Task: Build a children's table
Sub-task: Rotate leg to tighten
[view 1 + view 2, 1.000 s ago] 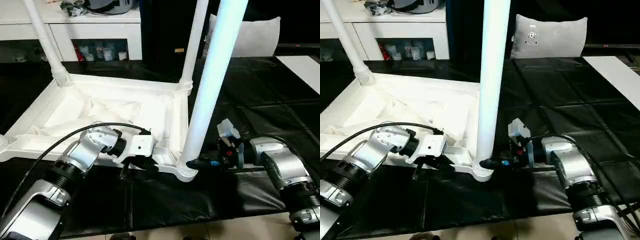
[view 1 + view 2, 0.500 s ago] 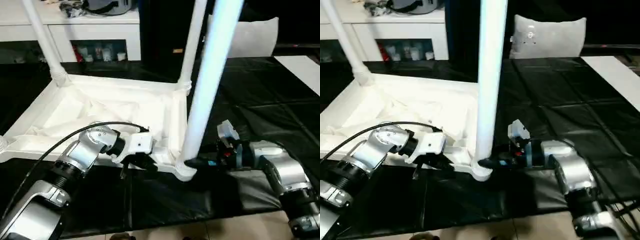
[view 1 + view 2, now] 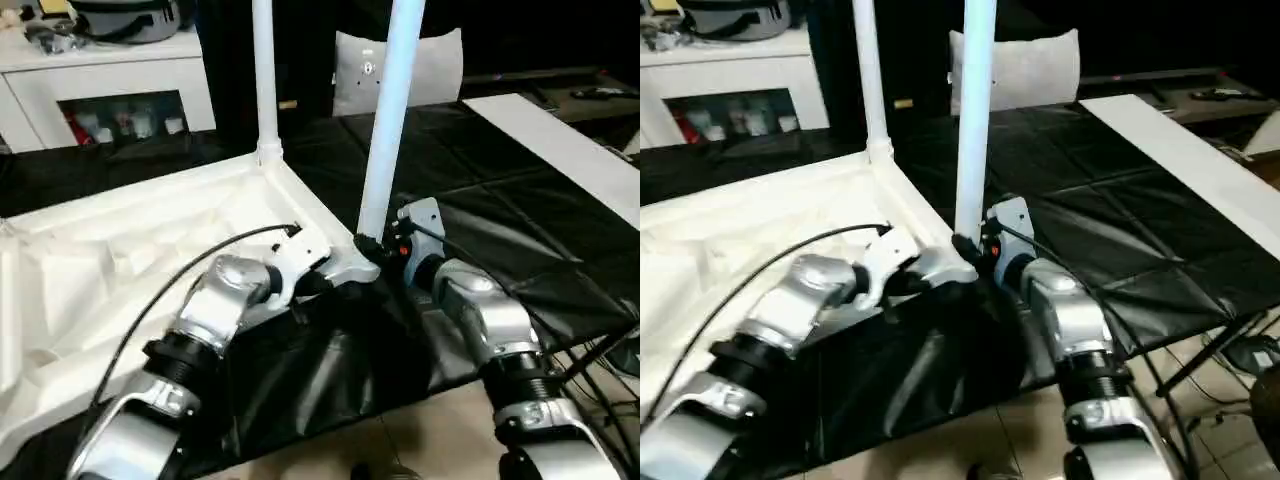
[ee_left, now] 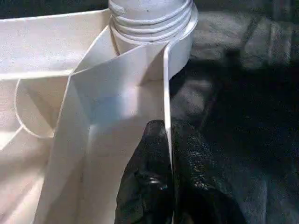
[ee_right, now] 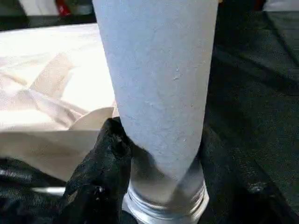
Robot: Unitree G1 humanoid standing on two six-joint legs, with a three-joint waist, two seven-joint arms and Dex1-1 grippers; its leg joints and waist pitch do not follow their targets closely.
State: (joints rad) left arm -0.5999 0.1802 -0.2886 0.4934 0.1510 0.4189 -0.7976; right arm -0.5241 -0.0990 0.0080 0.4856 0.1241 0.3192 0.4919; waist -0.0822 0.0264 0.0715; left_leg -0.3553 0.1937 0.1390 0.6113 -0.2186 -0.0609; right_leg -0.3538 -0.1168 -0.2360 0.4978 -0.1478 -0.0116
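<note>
The white table top (image 3: pixel 110 245) lies upside down on the black mat, ribbed underside up. Two white legs stand in its corner sockets, a far one (image 3: pixel 264 80) and a near one (image 3: pixel 388 120). My left gripper (image 3: pixel 318 283) is shut on the thin rim wall (image 4: pixel 167 93) just beside the near corner socket (image 4: pixel 154 18), one black finger (image 4: pixel 145 186) on each side. From the other side my right gripper (image 3: pixel 372 247) is shut on the foot of the near leg (image 5: pixel 159 84), just above its threaded collar, with a black finger (image 5: pixel 98 182) against the leg.
A white cabinet with glass doors (image 3: pixel 110 85) and a dark bag on top (image 3: pixel 120 18) stands behind. A grey cushion (image 3: pixel 360 70) leans at the back. The black mat (image 3: pixel 520 220) ends near my arms over a pale floor. A white board (image 3: pixel 560 150) lies at the right.
The whole picture has swung and tilted, so the camera moved. Both grippers keep the same holds, left on the rim and right on the near leg's foot.
</note>
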